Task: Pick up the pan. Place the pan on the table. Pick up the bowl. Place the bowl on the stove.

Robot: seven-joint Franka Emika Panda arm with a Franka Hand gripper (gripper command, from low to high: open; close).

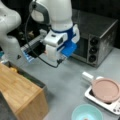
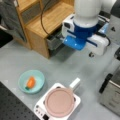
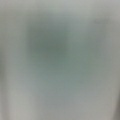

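Pan (image 2: 59, 102) on stove (image 2: 40, 110), toaster oven (image 1: 96, 41) behind

Readable text: none in either front view or the wrist view
Stove (image 2: 41, 110): small knobs on its front edge; no marks legible
Toaster oven (image 1: 100, 42): three black knobs; no numerals or brand legible
Arm's blue and white housing (image 2: 82, 37): no label legible

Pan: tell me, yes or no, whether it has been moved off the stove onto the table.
No, the pan sits on the stove, beside the bowl.
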